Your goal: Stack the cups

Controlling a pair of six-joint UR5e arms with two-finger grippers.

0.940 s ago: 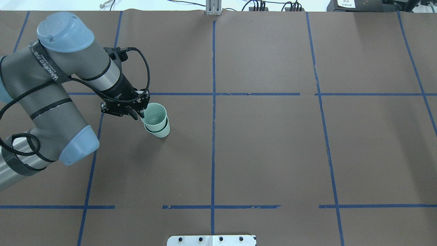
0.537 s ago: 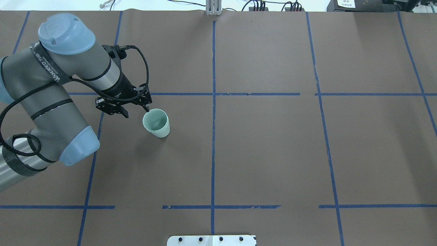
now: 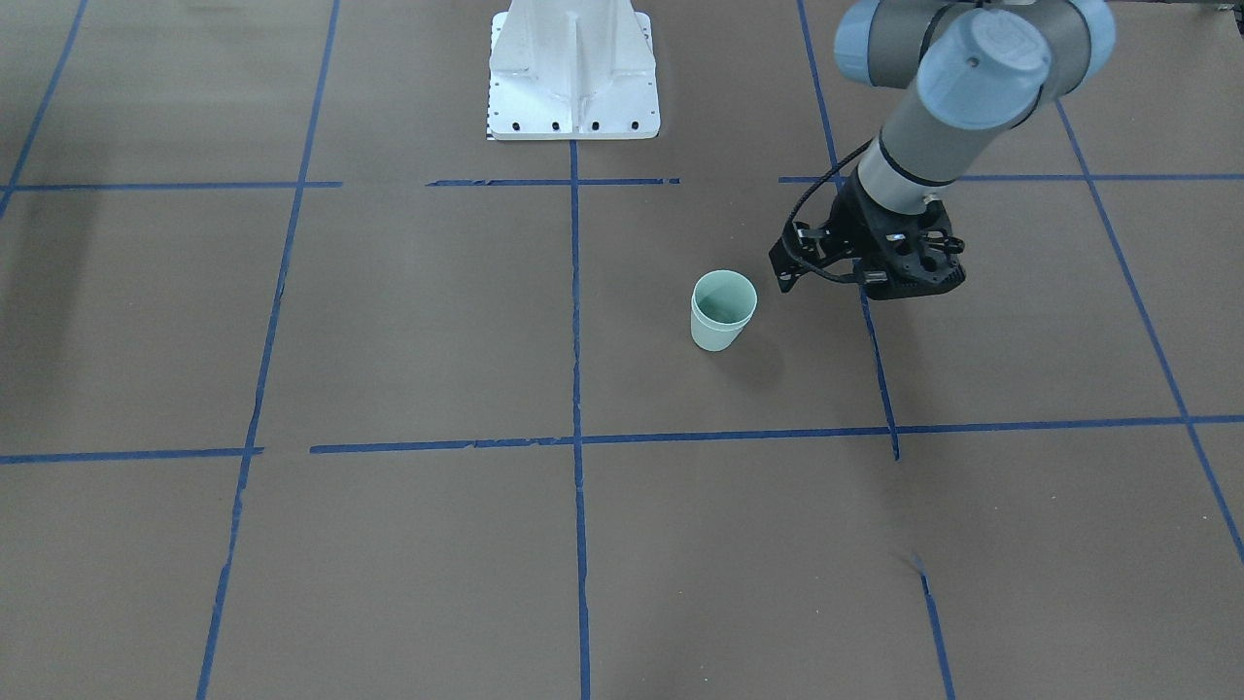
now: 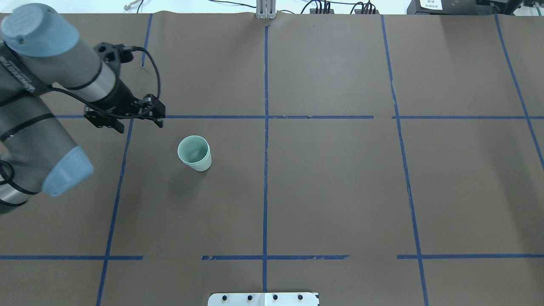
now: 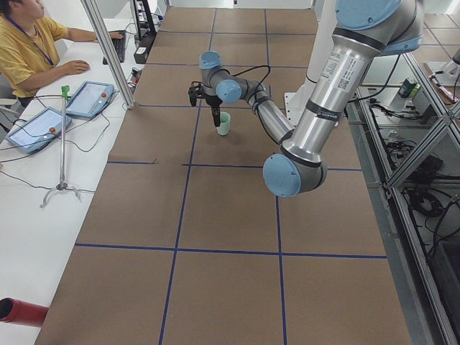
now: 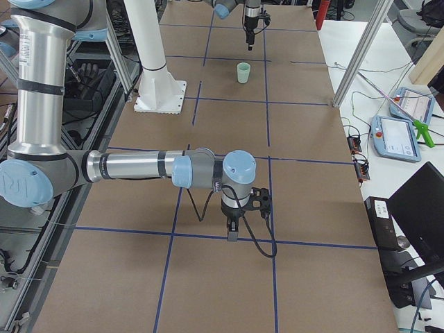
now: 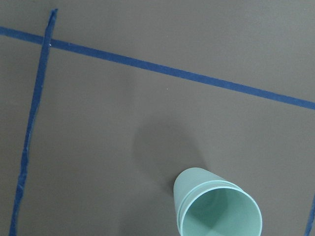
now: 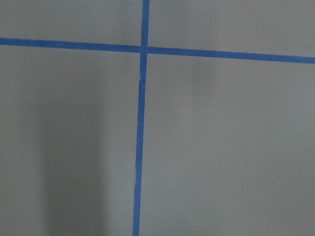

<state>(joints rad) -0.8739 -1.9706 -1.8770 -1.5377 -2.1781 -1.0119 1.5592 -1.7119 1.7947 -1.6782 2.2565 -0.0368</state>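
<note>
The two pale mint-green cups stand nested as one upright stack on the brown table, left of centre. They also show in the front view, the left side view and the right side view. The left wrist view shows both rims, one inside the other. My left gripper is open and empty, raised and apart from the stack, farther left and back; the front view shows it too. My right gripper shows only in the right side view, over bare table; it is empty, but I cannot tell whether it is open or closed.
Blue tape lines divide the brown table cover into squares. The white robot base plate stands at the robot's edge. An operator sits at a side desk with tablets beyond the table's far edge.
The left gripper opened and let go of the upper cup, which dropped fully into the lower one. The gripper then drew away to the left and back.
</note>
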